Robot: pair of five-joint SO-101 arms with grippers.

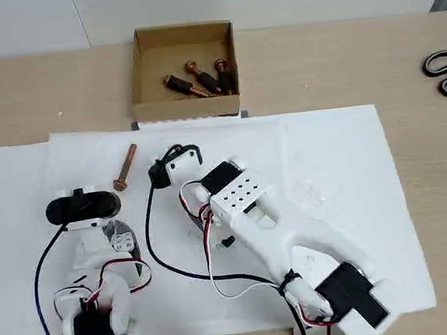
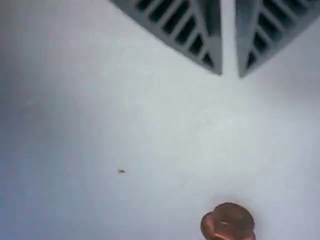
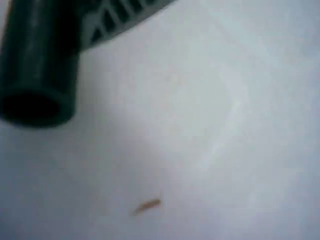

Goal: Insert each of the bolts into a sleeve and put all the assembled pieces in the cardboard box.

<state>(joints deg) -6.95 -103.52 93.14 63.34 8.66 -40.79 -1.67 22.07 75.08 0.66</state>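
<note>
Sleeve [image 3: 37, 75] first: I have the dark tube in the right gripper [image 3: 85, 27], pinned against its ribbed finger with the open bore facing down toward the white paper sheet [image 1: 325, 166]. I judge that grip is meant to leave the bore free so a bolt can go in from the end. The gripper is closed on the sleeve and touches nothing else. This arm reaches from the near right corner of the counter [image 1: 355, 62] in over the middle of the sheet.

One loose bolt [image 1: 125, 167] lies flat on the paper, left of the counter's middle and well short of the cardboard box [image 1: 146, 111]. The box sits against the far edge, and I count three assembled pieces [image 1: 200, 79] in it, so this looks like the last pair.

The left gripper [image 2: 228, 74] hangs over bare paper with its jaws drawn nearly together, only a thin slit between them and nothing in it. The bolt's copper head shows near it, apart from the fingertips. I'd have to spread those jaws before taking the bolt.

Scissors [image 1: 446, 72] lie off by the right edge.
</note>
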